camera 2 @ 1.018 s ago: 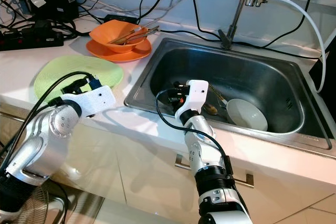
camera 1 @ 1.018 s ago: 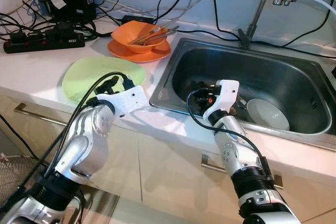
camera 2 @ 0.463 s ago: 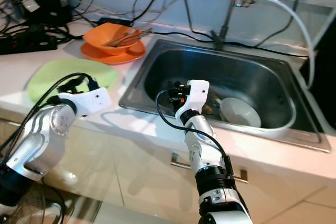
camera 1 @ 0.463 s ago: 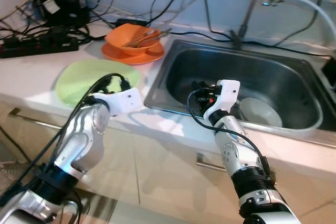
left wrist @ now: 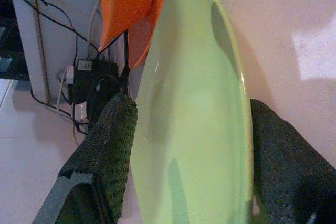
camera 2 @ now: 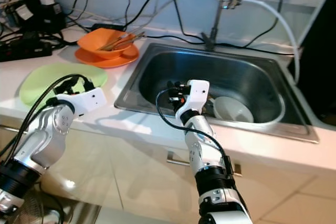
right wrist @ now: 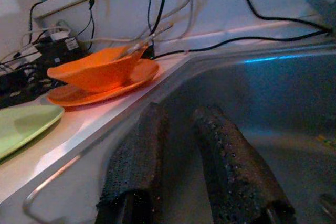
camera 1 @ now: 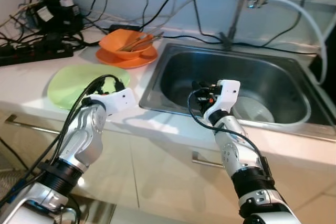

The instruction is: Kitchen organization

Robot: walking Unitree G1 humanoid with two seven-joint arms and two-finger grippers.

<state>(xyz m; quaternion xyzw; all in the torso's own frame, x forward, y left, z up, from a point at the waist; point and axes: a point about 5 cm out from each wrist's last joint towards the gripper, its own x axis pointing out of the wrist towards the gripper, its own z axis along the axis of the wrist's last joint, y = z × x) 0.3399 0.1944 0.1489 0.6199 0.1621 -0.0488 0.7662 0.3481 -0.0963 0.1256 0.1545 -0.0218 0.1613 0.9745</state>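
Green plate (left wrist: pixel 194 129) between left gripper (left wrist: pixel 189 171) fingers.

1. No text, brand or number could be read anywhere in these views.
2. The white label on the black power adapter (camera 1: pixel 44 13) at far left was too blurred to read.

At the far left of your bench (camera 1: pixel 31 80) you have a black power strip (camera 1: pixel 37 53) and an adapter (camera 1: pixel 55 11) amid tangled black cables (camera 1: pixel 152 3). A white hose (camera 1: pixel 310 17) curves down on the far right. Cabinet handles (camera 1: pixel 23 124) run below the near edge.
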